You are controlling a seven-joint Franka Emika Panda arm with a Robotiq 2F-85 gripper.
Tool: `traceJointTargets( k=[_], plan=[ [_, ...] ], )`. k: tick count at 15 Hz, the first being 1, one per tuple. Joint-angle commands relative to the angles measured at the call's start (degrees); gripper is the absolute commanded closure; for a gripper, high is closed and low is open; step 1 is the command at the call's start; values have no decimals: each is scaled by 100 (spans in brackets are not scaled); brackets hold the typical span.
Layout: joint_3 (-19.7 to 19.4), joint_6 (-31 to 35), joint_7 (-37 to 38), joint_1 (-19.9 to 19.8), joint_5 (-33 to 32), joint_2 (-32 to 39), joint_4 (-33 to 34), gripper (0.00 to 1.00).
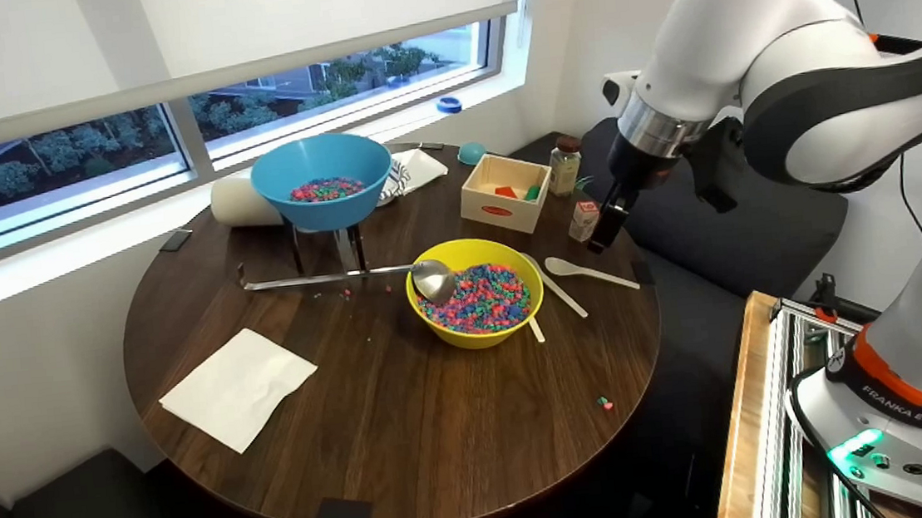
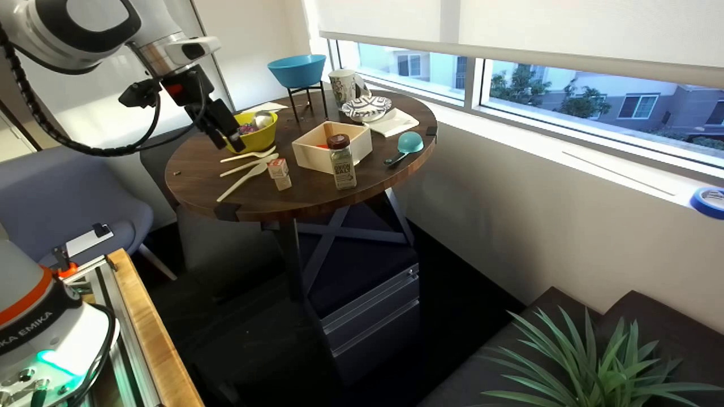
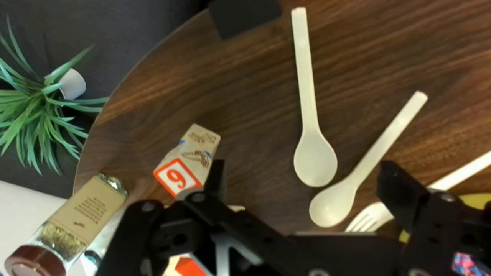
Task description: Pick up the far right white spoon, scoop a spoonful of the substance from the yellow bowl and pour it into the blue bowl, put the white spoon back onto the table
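Note:
The far right white spoon (image 1: 591, 271) lies flat on the dark round table (image 1: 376, 433), beside another spoon; in the wrist view this white spoon (image 3: 315, 159) points its handle upward, away from the jaws. My gripper (image 1: 607, 229) hangs above the table near the spoons and is open. In the wrist view the gripper (image 3: 305, 178) has its fingers wide apart, the spoons showing beyond the gap, nothing held. The yellow bowl (image 1: 475, 341) holds a heap of multicoloured substance (image 1: 490, 302). The blue bowl (image 1: 324, 214) stands raised on a black stand, with some substance inside.
A metal ladle (image 1: 435, 281) rests across the yellow bowl's rim. Close to the white spoon lie the second spoon (image 3: 333, 205) and a fork (image 3: 370, 218). Stacked blocks (image 2: 280, 172), a salt jar (image 2: 343, 167) and a wooden box (image 1: 499, 214) stand nearby.

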Motion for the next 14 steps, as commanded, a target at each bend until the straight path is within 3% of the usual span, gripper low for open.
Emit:
traceJointTargets(
  k=[1,9,10,11,14],
  plan=[
    [-52,-376,-55,19,-198,330,7,0],
    [-182,-258,-53,182,-29,960,3,0],
    [-216,-249,-84,188,-6,1000,4,7],
    [-247,-252,-82,187,12,1027,6,27],
    [-343,-194,-94,181,44,1062,15,38]
  ],
)
